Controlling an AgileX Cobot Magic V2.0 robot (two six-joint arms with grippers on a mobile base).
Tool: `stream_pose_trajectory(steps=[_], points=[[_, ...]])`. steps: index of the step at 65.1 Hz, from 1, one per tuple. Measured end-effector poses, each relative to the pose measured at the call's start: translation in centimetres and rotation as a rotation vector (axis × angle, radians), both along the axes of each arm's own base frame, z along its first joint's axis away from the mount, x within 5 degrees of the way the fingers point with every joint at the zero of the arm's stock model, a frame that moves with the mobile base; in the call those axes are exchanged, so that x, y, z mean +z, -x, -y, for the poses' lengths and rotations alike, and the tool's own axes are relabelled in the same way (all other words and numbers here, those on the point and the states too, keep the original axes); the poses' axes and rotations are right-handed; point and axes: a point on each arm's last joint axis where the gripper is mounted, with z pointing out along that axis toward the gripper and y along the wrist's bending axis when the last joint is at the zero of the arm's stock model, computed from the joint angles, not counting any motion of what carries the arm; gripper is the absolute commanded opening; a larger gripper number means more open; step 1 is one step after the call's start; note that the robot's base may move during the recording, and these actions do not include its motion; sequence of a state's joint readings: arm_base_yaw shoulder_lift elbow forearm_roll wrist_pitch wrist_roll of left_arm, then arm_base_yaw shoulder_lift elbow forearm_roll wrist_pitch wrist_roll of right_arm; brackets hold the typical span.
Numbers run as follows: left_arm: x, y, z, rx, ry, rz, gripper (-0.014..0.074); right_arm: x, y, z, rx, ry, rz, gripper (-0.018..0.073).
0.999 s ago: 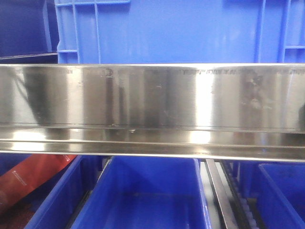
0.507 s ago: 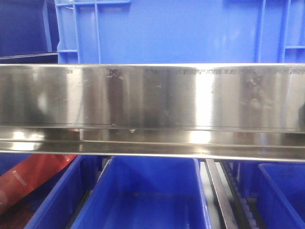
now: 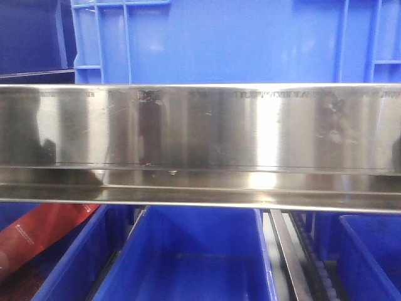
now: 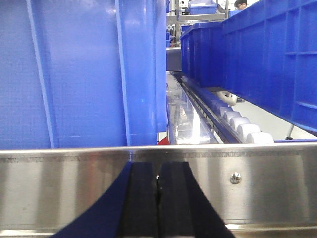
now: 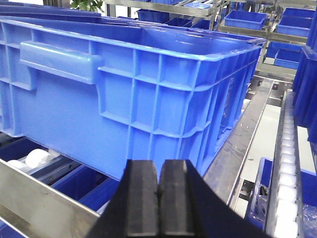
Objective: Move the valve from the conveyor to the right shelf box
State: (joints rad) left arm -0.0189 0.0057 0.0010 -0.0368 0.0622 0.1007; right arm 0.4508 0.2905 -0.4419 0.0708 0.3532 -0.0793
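Front view: steel shelf rail (image 3: 200, 125) is filling the frame, blue bins (image 3: 194, 251) sitting below; no valve showing.
Left wrist: left tool (image 4: 158, 198) is sitting closed, empty.
Right wrist: right tool (image 5: 158, 198) is closed, empty, facing blue crate (image 5: 124, 99).
Valve likely heavy, rigid, slick metal; grip the body.

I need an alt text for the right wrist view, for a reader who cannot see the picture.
The right gripper, its two black fingers pressed together with nothing between them, points at a large blue ribbed crate on a shelf. White rollers run along the right, and more blue bins stand on racks behind.
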Motion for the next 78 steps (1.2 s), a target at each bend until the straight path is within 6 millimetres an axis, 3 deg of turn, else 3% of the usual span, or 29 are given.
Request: stream_pose_trajectory(steps=[51, 64, 78], points=[[0.0, 0.0, 0.0, 0.000, 0.000, 0.000, -0.0111, -0.2, 0.4, 0.6, -0.056, -0.002, 0.026, -0.0160], [0.0, 0.0, 0.0, 0.000, 0.000, 0.000, -0.0111, -2.6, 0.9, 2.0, -0.260, -0.014, 0.067, -0.0160], [0.0, 0.0, 0.0, 0.000, 0.002, 0.000, -0.0111, -6.9, 1.4, 2.9, -0.433, -0.049, 0.074, -0.0160]])
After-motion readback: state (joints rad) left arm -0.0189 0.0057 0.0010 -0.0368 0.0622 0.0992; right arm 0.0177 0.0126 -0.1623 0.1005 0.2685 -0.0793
